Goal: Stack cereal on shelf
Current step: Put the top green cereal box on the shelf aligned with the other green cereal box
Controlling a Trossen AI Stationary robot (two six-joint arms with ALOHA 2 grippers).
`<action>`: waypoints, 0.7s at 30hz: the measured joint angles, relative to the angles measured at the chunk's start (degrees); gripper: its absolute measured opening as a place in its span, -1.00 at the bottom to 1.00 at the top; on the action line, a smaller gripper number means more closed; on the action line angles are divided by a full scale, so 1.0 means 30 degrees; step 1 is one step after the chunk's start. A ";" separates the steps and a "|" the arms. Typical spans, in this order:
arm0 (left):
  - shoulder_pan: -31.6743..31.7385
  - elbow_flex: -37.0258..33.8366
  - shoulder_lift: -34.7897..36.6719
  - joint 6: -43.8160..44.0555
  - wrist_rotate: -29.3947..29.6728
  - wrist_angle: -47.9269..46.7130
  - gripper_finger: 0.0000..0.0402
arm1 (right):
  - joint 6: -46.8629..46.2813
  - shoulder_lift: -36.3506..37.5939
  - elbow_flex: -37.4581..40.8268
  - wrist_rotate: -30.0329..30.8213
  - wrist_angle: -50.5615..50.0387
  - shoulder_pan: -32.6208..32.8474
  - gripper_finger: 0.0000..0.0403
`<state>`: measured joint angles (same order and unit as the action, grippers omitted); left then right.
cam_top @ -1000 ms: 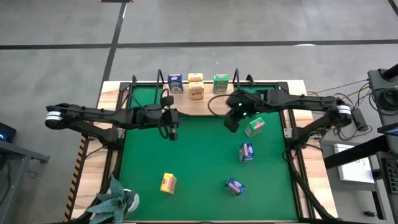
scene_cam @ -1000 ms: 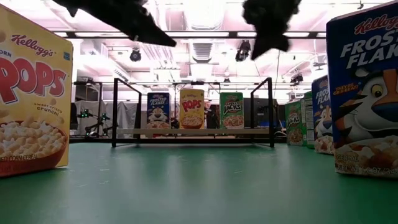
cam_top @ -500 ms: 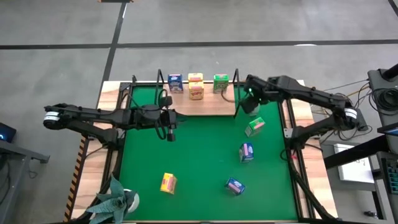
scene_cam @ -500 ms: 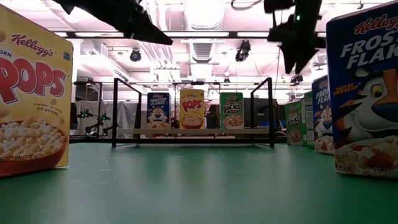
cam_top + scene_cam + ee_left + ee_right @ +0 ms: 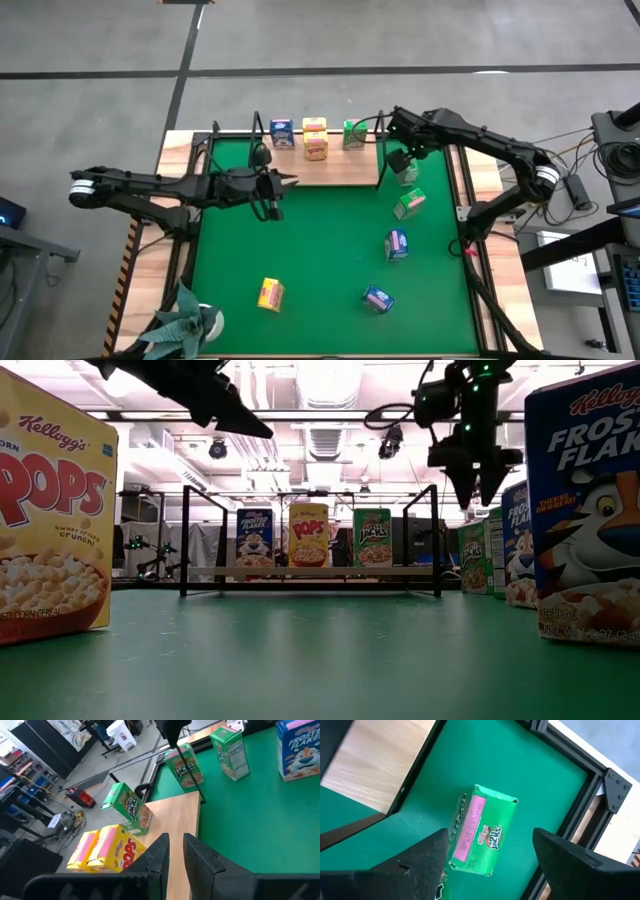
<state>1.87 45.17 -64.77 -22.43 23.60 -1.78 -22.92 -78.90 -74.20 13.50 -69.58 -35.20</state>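
Green matting covers the desk (image 5: 300,250), and along its upper edge in the high view lies the shelf (image 5: 335,172), a pale board between black wire uprights. Four cereal boxes already stand there: a blue box (image 5: 282,133), two yellow boxes (image 5: 315,138) one behind the other, and a green box (image 5: 353,134).

The right hand (image 5: 400,160) hangs just right of the shelf's right upright, upper right of centre in the high view, its fingers spread wide and empty. Directly beneath it stands a green Apple Jacks box (image 5: 482,831); the right wrist view looks straight down on it, the box framed between the two dark fingers with clear mat on either side. Its long face runs roughly in line with the fingers, so the broad sides face the pads, which looks right for a straight descent and pinch. A second green box (image 5: 409,204) lies just below it in the high view, then two blue boxes (image 5: 396,244) (image 5: 377,298) further down, and a yellow box (image 5: 270,294) at lower left.

The left hand (image 5: 283,182) waits at the shelf's front edge near its left end, fingers nearly together and holding nothing. The right hand is plainly the nearer to the green box; from there the shelf lies to the left past the upright.
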 joint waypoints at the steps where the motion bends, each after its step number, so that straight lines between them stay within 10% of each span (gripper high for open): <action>1: 0.0000 0.0000 0.0000 0.0013 -0.0001 -0.0090 -0.81 | 0.0000 -0.0152 0.0019 0.0000 0.0014 0.0002 0.40; 21: 0.0000 0.0000 0.0000 0.0306 0.0006 -0.0918 -0.81 | 0.0109 -0.0880 0.1852 -0.0296 0.1726 0.0000 0.16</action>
<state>1.87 45.17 -64.77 -21.51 23.62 -4.54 -22.59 -81.54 -68.64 12.61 -64.40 -35.20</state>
